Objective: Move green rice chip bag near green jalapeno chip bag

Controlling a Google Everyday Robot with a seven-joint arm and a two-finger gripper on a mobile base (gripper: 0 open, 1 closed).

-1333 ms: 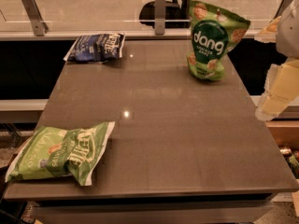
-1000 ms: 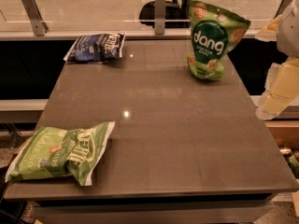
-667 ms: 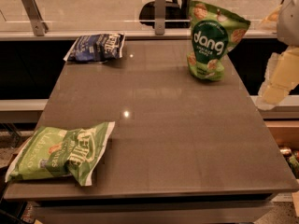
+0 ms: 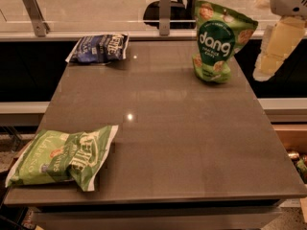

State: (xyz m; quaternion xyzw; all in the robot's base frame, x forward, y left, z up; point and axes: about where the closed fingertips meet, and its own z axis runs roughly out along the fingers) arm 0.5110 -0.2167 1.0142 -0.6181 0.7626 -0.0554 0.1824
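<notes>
The green rice chip bag (image 4: 217, 43), a glossy green pouch with white "dang" lettering, stands upright at the far right of the grey table (image 4: 163, 128). The green jalapeno chip bag (image 4: 62, 156), a paler green Kettle bag, lies flat at the near left corner, overhanging the edge. My gripper (image 4: 274, 51) hangs at the right edge of view, to the right of the dang bag and apart from it, holding nothing that shows.
A dark blue Kettle chip bag (image 4: 99, 47) lies flat at the far left of the table. A glass barrier with metal posts (image 4: 164, 13) runs behind the table's far edge. A chair (image 4: 168, 8) stands beyond it.
My arm and gripper have risen and shifted slightly up at the right edge of view. The bags have not moved.
</notes>
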